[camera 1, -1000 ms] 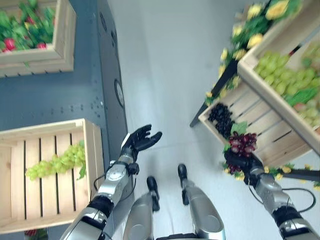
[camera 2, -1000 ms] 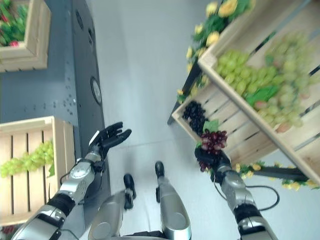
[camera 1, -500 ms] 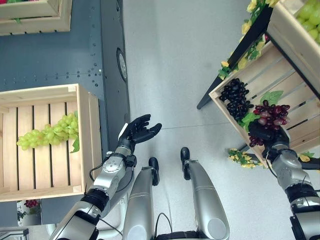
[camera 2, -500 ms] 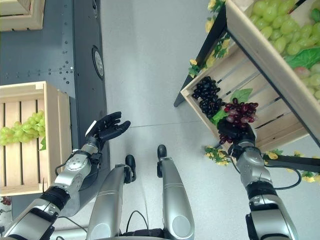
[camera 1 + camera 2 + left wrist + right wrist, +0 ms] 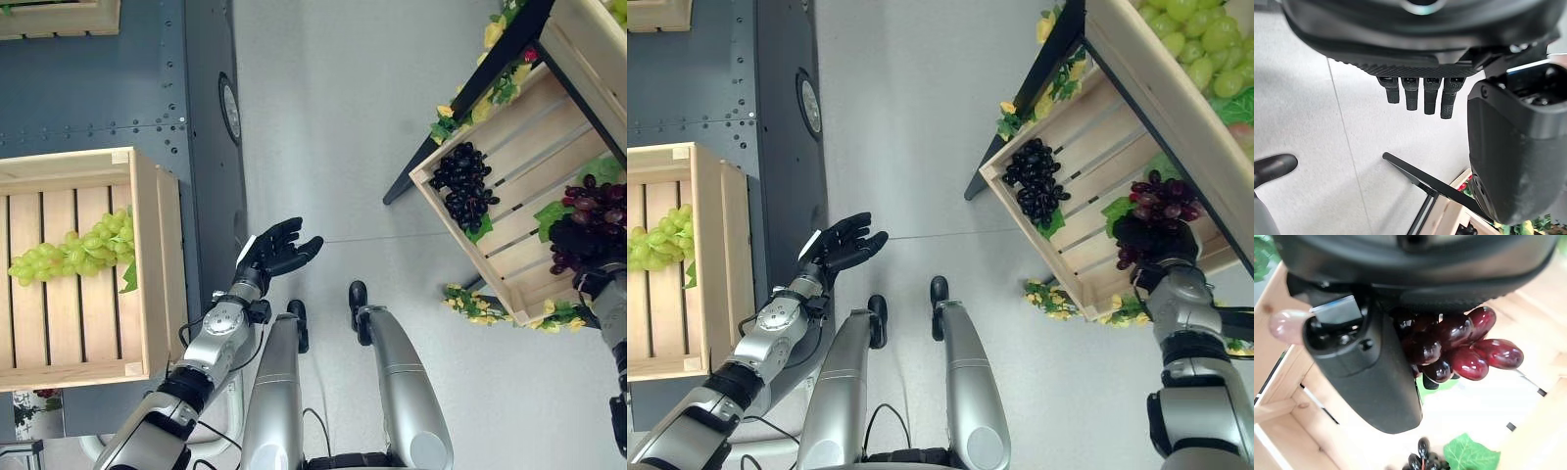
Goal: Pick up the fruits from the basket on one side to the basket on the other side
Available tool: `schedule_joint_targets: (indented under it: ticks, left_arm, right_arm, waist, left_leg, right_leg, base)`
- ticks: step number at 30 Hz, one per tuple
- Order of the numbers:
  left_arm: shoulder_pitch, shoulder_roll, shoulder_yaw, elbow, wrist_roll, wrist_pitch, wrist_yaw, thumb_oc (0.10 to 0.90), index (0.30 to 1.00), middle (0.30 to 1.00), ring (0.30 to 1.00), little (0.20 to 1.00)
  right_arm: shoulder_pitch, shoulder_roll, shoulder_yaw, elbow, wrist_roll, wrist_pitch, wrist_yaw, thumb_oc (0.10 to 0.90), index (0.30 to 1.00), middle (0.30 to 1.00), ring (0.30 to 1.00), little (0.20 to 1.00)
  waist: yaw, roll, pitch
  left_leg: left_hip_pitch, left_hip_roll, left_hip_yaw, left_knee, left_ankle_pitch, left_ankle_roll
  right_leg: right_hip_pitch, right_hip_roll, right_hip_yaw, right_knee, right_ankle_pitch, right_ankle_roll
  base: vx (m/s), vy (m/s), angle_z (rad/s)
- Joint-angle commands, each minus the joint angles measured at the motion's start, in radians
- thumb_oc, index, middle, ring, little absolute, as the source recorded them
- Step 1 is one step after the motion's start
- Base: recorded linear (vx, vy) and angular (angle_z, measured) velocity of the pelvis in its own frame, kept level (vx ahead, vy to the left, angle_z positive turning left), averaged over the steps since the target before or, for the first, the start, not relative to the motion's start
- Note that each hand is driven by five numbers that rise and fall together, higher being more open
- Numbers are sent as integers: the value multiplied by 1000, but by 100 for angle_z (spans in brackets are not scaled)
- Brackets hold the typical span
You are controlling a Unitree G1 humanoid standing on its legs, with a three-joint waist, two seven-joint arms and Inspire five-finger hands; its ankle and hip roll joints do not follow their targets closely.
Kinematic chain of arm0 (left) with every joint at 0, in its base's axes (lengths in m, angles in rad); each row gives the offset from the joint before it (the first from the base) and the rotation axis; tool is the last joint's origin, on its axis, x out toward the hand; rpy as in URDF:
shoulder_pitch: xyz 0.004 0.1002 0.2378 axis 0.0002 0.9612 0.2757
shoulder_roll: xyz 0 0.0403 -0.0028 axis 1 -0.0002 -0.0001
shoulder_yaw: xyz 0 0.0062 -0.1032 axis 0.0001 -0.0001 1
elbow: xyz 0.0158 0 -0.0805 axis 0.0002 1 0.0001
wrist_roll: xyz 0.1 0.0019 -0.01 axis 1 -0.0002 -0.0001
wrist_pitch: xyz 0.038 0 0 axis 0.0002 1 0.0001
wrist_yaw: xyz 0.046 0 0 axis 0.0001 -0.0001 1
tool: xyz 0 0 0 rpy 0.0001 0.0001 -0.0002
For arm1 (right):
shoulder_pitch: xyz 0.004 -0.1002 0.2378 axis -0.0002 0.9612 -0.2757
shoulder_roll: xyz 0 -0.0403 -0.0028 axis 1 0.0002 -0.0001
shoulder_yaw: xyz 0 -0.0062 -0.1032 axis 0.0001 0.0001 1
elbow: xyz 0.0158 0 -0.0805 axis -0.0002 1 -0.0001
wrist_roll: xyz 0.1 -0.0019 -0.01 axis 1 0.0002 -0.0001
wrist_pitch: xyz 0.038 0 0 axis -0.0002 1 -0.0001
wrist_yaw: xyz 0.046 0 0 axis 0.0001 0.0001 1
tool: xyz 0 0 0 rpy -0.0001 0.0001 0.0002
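The right hand point(image 5: 1156, 243) had carried its red grape bunch point(image 5: 1161, 199) further over the slatted wooden crate point(image 5: 1073, 147), still clenched around it, beside the black grapes point(image 5: 1036, 181). Left hand point(image 5: 844, 245) hung released, away from that crate.

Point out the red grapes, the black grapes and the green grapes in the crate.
red grapes point(image 5: 1161, 196), right eye view, bunch's top above right hand.
black grapes point(image 5: 465, 186), left eye view, bunch's middle.
green grapes point(image 5: 69, 253), left eye view, bunch's middle.

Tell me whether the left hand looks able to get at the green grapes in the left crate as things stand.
Probably yes: the left hand is open and holds nothing, beside the left crate, whose open top leaves the green grapes uncovered. It must cross the crate's side wall first.
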Motion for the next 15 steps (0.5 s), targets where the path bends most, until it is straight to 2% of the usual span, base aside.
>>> schedule_joint_targets:
  ticks: [1, 11, 12, 13, 14, 15]
  left_arm:
    - [2, 30, -11, -101, -18, -52, -17, 800, 900, 900, 900, 900]
    - [9, 47, 7, -91, -34, -50, -34, 800, 900, 900, 900, 900]
    - [16, 47, 13, -90, -35, -51, -39, 800, 900, 900, 900, 900]
    - [16, 47, 13, -90, -35, -51, -40, 800, 900, 900, 900, 900]
    - [19, 47, 18, -88, -35, -52, -45, 800, 900, 900, 900, 900]
    - [21, 46, 18, -88, -35, -52, -49, 800, 900, 900, 900, 900]
  right_arm:
    - [-40, -174, -54, 48, -34, -34, 1, 400, 300, 300, 300, 300]
    - [-60, -187, -16, 34, -71, -29, 54, 400, 300, 300, 300, 300]
    - [-55, -188, -14, 26, -76, -27, 48, 560, 540, 540, 540, 540]
    - [-55, -187, -14, 26, -76, -27, 48, 560, 540, 540, 540, 540]
    - [-52, -183, -14, 24, -81, -26, 35, 800, 900, 900, 900, 900]
    - [-51, -179, -12, 22, -85, -23, 18, 800, 900, 900, 900, 900]
  waist:
    - [37, -20, -14]
    - [44, -21, -14]
    - [45, -22, -14]
    - [45, -22, -14]
    - [46, -24, -14]
    - [46, -24, -14]
  left_leg:
    - [35, -34, 69, 43, -62, 45]
    - [32, -36, 68, 43, -66, 46]
    - [32, -35, 67, 45, -65, 46]
    - [32, -35, 67, 45, -65, 46]
    - [34, -35, 66, 43, -66, 48]
    - [36, -35, 66, 41, -66, 49]
  right_leg:
    - [103, 23, -65, 58, -49, -58]
    - [99, 19, -70, 72, -58, -59]
    - [98, 19, -70, 74, -58, -59]
    - [98, 19, -70, 74, -58, -59]
    - [99, 20, -71, 73, -59, -59]
    - [100, 20, -70, 73, -60, -59]
  base:
    - [0, 0, 0]
    - [0, 0, 0]
    - [0, 0, 0]
    - [0, 0, 0]
    - [0, 0, 0]
    - [0, 0, 0]
